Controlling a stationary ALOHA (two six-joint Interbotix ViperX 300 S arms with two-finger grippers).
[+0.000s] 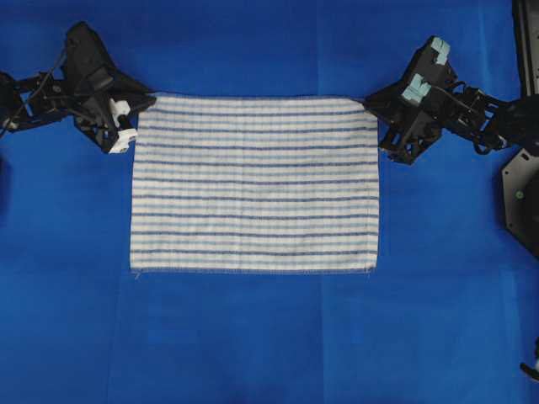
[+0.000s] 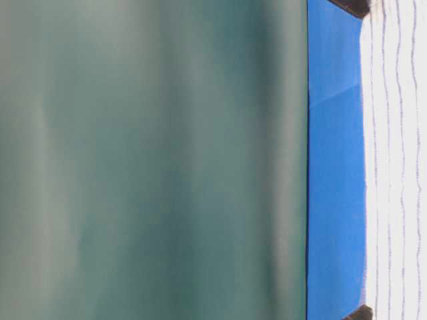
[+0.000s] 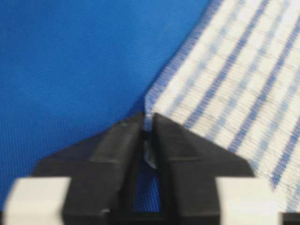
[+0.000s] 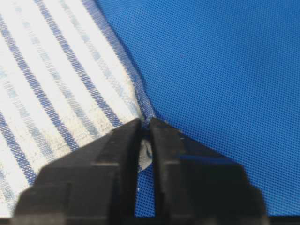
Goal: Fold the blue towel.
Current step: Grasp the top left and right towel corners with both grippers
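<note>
Both our left gripper (image 3: 146, 126) and right gripper (image 4: 144, 126) had clenched the blue towel's (image 1: 253, 181) far corners, seemingly to fold it.

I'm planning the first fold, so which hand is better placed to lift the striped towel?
Neither alone: the left hand and right hand are each shut on a far corner of the blue towel, which lies flat. They look equally placed to lift together.
</note>
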